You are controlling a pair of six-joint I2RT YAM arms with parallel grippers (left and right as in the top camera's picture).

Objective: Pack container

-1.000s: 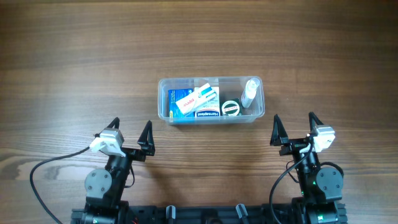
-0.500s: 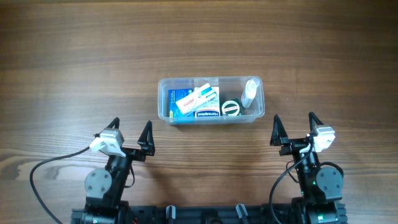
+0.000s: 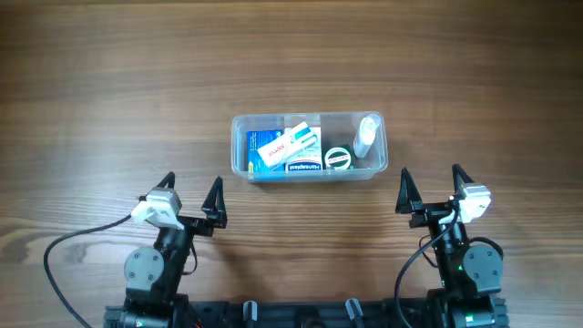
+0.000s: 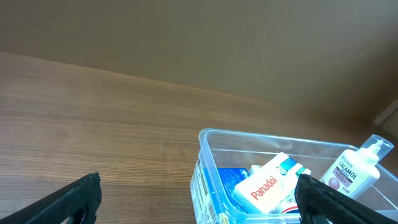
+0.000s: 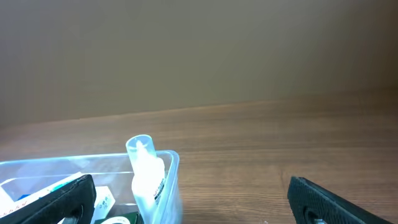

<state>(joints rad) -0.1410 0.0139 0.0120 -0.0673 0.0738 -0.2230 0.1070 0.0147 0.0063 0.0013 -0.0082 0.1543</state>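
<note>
The clear plastic container [image 3: 239, 146] sits at the table's middle. It holds a white Panadol box [image 3: 284, 145], a blue box [image 3: 304, 167], a green roll of tape [image 3: 338, 158] and a white lotion bottle [image 3: 365, 135]. My left gripper [image 3: 190, 190] is open and empty, near the front edge, below and left of the container. My right gripper [image 3: 429, 182] is open and empty, below and right of it. In the left wrist view the container [image 4: 206, 163] with the Panadol box [image 4: 267, 185] lies ahead between the fingers [image 4: 198, 200]. In the right wrist view the bottle [image 5: 147, 175] stands in the container's corner [image 5: 172, 186], left of the fingers' midpoint [image 5: 189, 200].
The table [image 3: 109, 100] is bare brown wood all around the container. A cable [image 3: 64, 244] loops beside the left arm's base at the front edge.
</note>
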